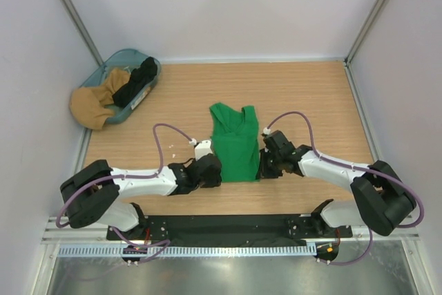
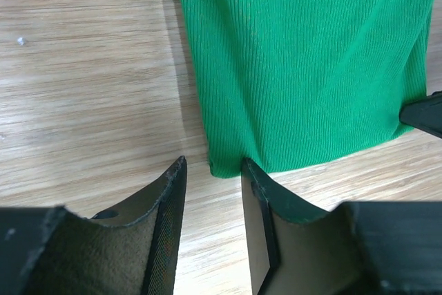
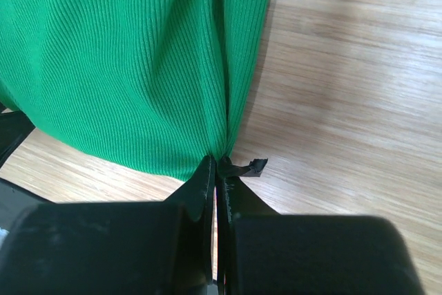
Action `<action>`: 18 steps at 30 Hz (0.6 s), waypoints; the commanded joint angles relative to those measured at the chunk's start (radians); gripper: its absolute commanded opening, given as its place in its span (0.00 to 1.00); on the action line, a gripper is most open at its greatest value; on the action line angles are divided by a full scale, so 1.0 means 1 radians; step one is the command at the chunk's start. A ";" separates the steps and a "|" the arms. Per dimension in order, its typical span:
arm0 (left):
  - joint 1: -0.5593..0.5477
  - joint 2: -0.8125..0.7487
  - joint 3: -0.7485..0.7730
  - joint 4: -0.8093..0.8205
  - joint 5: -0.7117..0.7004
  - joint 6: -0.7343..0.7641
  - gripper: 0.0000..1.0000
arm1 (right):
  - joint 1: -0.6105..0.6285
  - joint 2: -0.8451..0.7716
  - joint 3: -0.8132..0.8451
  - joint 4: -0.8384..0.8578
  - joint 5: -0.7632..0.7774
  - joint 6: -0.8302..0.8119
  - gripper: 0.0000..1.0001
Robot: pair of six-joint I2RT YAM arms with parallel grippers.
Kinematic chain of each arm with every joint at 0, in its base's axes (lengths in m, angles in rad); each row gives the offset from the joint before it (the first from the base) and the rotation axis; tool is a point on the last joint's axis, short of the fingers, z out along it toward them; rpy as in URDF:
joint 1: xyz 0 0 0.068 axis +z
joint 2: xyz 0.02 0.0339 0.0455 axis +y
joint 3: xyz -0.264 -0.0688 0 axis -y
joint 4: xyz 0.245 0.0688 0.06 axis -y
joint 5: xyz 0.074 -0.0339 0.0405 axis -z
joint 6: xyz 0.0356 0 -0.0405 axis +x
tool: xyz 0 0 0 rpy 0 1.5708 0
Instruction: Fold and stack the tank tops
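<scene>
At counter's (image 1: 311,101) near edge: your right claw (image 3: 217,167) clenched on green tank top (image 1: 233,148) hem; left claw (image 2: 213,164) released astride corner. Likely next: clench it, then fold.

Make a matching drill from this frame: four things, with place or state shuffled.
Things:
1. green tank top
2. black tank top
3. left tool
4. right tool

Place or state:
A. in the basket
B. open, at a near hem corner
C. lying on the table
D. shut, pinching a near hem corner

Pairs: 1-C, 2-A, 3-B, 4-D
</scene>
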 commanded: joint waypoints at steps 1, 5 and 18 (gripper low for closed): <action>-0.008 0.029 0.024 -0.011 0.006 0.031 0.40 | 0.008 -0.041 0.019 -0.051 0.030 0.008 0.01; -0.011 0.049 0.037 0.000 0.020 0.034 0.31 | 0.008 -0.051 0.023 -0.072 0.041 0.008 0.01; -0.015 -0.091 0.073 -0.149 0.149 0.026 0.00 | 0.009 -0.175 0.098 -0.264 0.064 0.005 0.01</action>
